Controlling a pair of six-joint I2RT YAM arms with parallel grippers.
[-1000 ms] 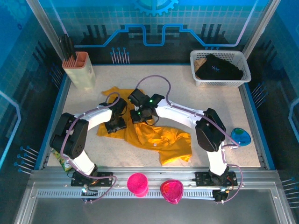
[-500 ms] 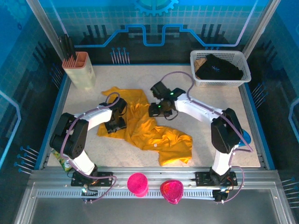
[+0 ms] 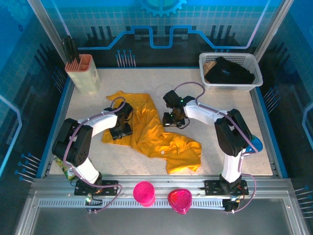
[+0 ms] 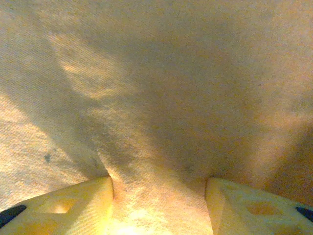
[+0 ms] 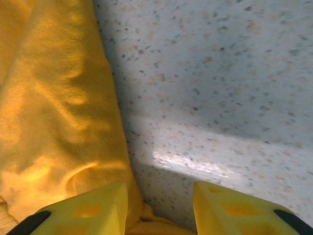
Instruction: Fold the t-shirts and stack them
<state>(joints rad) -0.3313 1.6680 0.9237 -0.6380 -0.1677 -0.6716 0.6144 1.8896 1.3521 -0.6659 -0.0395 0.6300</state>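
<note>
An orange-yellow t-shirt [image 3: 146, 134] lies crumpled in the middle of the speckled table. My left gripper [image 3: 121, 130] presses down on its left part. In the left wrist view the gripper [image 4: 159, 196] stands open, with cloth [image 4: 156, 98] stretched flat between and beyond its yellow fingers. My right gripper [image 3: 171, 120] sits at the shirt's right edge, open. In the right wrist view the gripper [image 5: 160, 200] has its left finger over the shirt's hem [image 5: 54, 122], its right finger over bare table, and a small fold of cloth low between them.
A white basket [image 3: 230, 87] holding dark clothes stands at the back right. A beige holder [image 3: 83, 73] with dark tools is at the back left. Two pink bowls [image 3: 144, 192] [image 3: 179, 199] sit on the front rail. A blue-green object [image 3: 252, 142] lies at the right edge, a green-yellow packet [image 3: 62, 166] at the left.
My right gripper moved right from the shirt's middle to its right edge, drawing a flap of cloth outward, and opened. The left gripper stayed where it was.
</note>
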